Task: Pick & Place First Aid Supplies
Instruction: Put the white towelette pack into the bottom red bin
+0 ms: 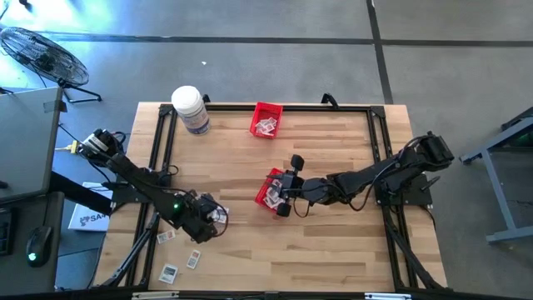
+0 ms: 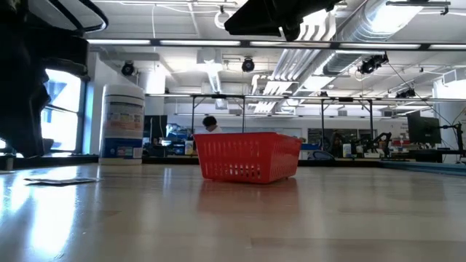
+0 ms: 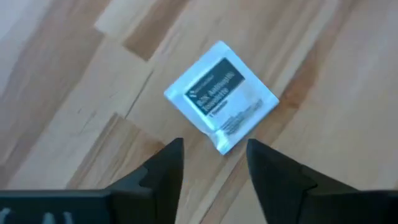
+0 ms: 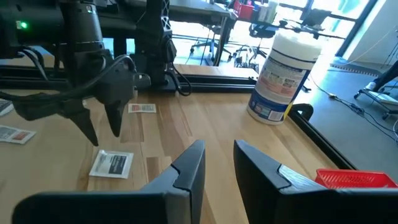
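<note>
A white-grey first aid packet (image 3: 221, 93) with dark print lies flat on the wooden table. My left gripper (image 3: 211, 163) hangs open just above its near corner, fingers pointing down; the right wrist view shows that gripper (image 4: 102, 127) clear of the packet (image 4: 112, 163). Other packets lie near the table's front left (image 1: 166, 237), (image 1: 194, 258), (image 1: 169, 272). A red mesh basket (image 1: 266, 119) at the far edge holds several packets. My right gripper (image 4: 217, 165) is slightly open with nothing between its fingers, level over a second red basket (image 1: 268, 190) at mid-table.
A big white labelled jar (image 1: 190, 108) stands at the far left of the table. A black frame (image 1: 158, 158) runs along the table's edges. A fan (image 1: 42, 54) and a desk (image 1: 25, 142) stand beyond the left side. Bare wood lies at the front right.
</note>
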Action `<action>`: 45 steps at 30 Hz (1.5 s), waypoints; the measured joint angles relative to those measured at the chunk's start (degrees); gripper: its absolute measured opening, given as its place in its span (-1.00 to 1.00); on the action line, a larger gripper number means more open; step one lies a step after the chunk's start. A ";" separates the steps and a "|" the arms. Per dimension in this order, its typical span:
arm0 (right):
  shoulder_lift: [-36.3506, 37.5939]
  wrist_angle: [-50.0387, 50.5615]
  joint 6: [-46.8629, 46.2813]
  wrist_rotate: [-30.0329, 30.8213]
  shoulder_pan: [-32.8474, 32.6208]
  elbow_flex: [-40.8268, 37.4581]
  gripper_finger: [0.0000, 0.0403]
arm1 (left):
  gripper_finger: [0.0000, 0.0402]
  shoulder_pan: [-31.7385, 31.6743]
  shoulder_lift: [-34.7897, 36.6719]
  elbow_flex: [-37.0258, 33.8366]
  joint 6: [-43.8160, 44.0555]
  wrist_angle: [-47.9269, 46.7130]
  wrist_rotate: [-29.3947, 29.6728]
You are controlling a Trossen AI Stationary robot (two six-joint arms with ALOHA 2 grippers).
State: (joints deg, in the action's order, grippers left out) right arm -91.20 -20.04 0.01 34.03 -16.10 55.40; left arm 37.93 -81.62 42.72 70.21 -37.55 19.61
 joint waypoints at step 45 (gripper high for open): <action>0.02 0.10 -1.51 -0.08 0.00 0.00 -0.61 | -0.64 -3.59 -5.90 -4.11 -53.43 10.84 -3.31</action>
State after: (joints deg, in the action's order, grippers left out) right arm -91.18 -19.94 -1.51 33.94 -16.10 55.40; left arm 34.34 -87.53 38.61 16.78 -26.71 16.30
